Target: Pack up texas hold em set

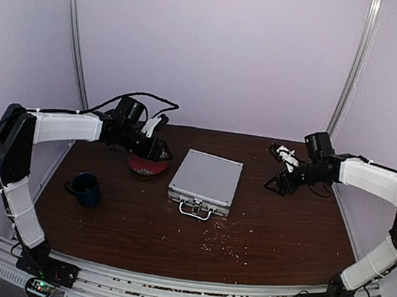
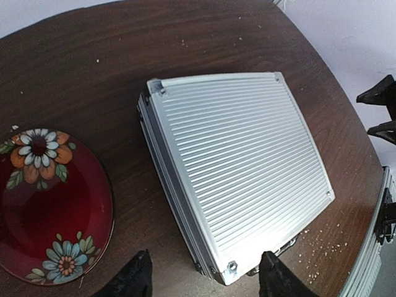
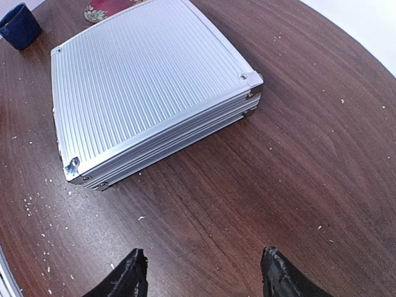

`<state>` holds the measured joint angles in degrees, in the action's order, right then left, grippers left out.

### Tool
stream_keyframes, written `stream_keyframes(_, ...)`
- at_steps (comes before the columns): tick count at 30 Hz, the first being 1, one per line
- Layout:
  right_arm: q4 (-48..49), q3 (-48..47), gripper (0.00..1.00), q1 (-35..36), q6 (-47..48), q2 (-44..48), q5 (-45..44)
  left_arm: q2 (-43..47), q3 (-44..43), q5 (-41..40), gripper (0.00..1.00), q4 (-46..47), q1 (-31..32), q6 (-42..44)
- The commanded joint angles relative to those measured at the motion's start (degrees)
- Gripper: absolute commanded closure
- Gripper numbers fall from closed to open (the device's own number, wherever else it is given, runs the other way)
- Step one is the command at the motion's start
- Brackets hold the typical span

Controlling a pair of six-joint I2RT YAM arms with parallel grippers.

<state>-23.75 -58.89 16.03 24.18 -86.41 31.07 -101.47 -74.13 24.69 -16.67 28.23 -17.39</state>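
The closed case (image 1: 205,181) mid-frame looks rigid, slick, fairly weighty; I'd grab its handle (image 1: 195,210) on the lower edge. Both arms' jaws stand open, empty.

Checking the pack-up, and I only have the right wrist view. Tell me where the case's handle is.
Observer: The handle sits on the near edge of the case, facing the arm bases.
Operator: Report the left tool.
Observer: The left tool hangs open and empty beside the plate, left of the case.
Operator: Check the case's left side.
Observer: The lid is down on that side.
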Motion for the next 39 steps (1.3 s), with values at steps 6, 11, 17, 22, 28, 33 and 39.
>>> stream_keyframes(6, -1.37, -6.27, 0.36, 0.1, -4.25, -7.1, 10.57, -12.04, -5.83, 3.0, 0.4, 6.6, 1.87, -2.39)
stream_keyframes(11, -3.34, -17.24, 0.35, 0.23, -7.03, -15.73, 10.66, -16.01, -9.22, 1.4, 0.41, 5.12, 3.92, -1.35)
stream_keyframes(17, -5.4, -34.45, 0.35, 1.32, -9.76, -30.24, 11.68, -18.48, -9.86, -0.51, 0.42, 4.47, 5.97, -0.31)
stream_keyframes(22, -9.37, -46.5, 0.36, 2.77, -10.86, -41.55, 12.99, -20.18, -9.89, -1.56, 0.44, 4.65, 7.54, 0.13)
stream_keyframes(28, -13.37, -49.33, 0.38, 4.12, -7.61, -45.55, 16.38, -20.63, -8.9, -1.68, 0.46, 7.5, 8.57, -0.08)
stream_keyframes(33, -19.61, -46.19, 0.42, 5.22, -1.4, -43.79, 18.81, -20.77, -8.48, -0.47, 0.48, 9.76, 8.73, -0.1)
stream_keyframes(39, -20.99, -33.44, 0.46, 7.64, 2.71, -34.8, 18.18, -20.87, -7.9, 2.9, 0.48, 11.8, 10.23, 0.73)
